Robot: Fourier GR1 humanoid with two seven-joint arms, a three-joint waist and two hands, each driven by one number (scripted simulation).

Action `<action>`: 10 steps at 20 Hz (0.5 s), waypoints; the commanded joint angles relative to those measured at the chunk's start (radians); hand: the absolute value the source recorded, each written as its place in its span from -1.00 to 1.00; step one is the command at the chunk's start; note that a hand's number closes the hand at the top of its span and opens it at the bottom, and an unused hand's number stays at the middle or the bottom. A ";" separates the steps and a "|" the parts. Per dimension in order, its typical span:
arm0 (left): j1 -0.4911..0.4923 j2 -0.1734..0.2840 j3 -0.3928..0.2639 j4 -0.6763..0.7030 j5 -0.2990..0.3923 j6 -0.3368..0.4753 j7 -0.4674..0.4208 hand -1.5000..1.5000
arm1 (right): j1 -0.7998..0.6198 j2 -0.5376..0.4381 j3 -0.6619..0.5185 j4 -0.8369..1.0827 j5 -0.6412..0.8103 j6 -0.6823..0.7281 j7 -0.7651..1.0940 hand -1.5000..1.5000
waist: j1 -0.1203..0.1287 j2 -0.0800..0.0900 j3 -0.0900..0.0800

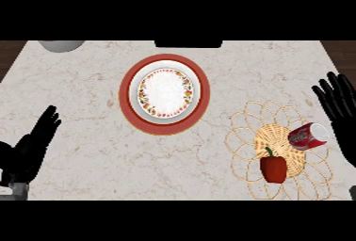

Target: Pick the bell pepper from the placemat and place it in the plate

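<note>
A red bell pepper (273, 168) with a green stem stands on a woven straw placemat (259, 119) at the lower right of the counter. A white plate (165, 91) with a floral ring and a red rim lies at the counter's middle, up and left of the placemat. My right hand (338, 101) is at the right edge, fingers straight and pointing up, above and right of the pepper, touching nothing. At the lower left edge, my left hand (33, 143) stays open, far from both.
A red soda can (308, 136) lies on its side on the placemat, just up and right of the pepper. A grey bowl (60, 45) shows at the top left edge, and a dark object (188, 44) at the top middle.
</note>
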 commanded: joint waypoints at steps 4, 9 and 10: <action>-0.157 0.023 -0.019 -0.156 -0.038 -0.010 0.010 0.00 | -0.135 0.104 0.262 -0.032 0.242 -0.108 0.080 1.00 | 0.059 -0.005 0.032; -0.205 -0.001 -0.028 -0.152 -0.034 -0.014 -0.003 0.00 | -0.127 -0.184 0.325 0.064 0.675 -0.180 0.213 1.00 | 0.030 -0.006 0.011; -0.228 0.012 -0.021 -0.181 -0.029 -0.014 0.016 0.00 | -0.092 -0.076 0.359 0.090 0.714 -0.294 0.258 1.00 | 0.034 -0.008 0.026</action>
